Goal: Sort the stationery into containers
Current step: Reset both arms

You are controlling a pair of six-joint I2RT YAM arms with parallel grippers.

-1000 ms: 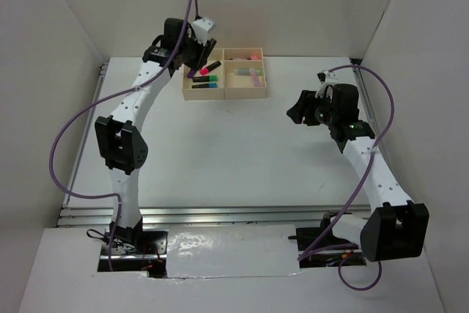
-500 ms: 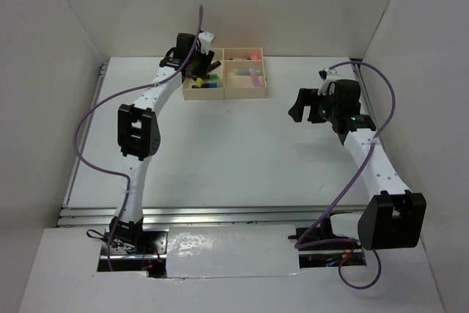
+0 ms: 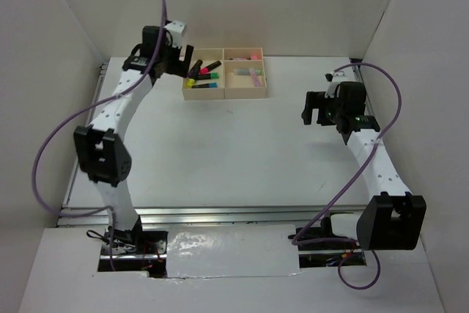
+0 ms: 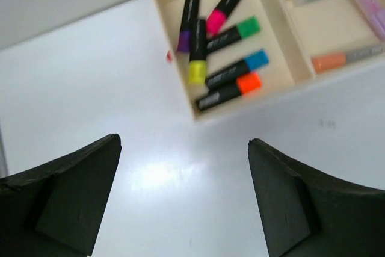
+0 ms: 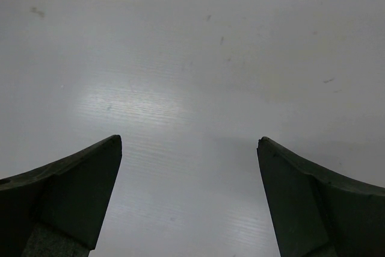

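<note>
The beige tray [image 3: 220,94] stands at the back of the table. In the left wrist view its large compartment [image 4: 161,16] holds several black markers, with purple [image 4: 187,21], pink [image 4: 227,5], yellow [image 4: 198,51], green [image 4: 233,34], blue [image 4: 237,70] and orange [image 4: 230,92] ends. The smaller sections to the right hold pastel markers [image 4: 349,57]. My left gripper [image 3: 181,61] [image 4: 183,141] is open and empty, just left of the tray above bare table. My right gripper [image 3: 311,108] [image 5: 189,139] is open and empty over the white surface, well right of the tray.
White walls close the table in at the left, back and right. A metal rail [image 3: 220,214] runs along the near edge. Purple cables [image 3: 44,152] loop beside both arms.
My left gripper opened over the tray's large compartment and drew back to the left. My right gripper opened wider and shifted slightly right.
</note>
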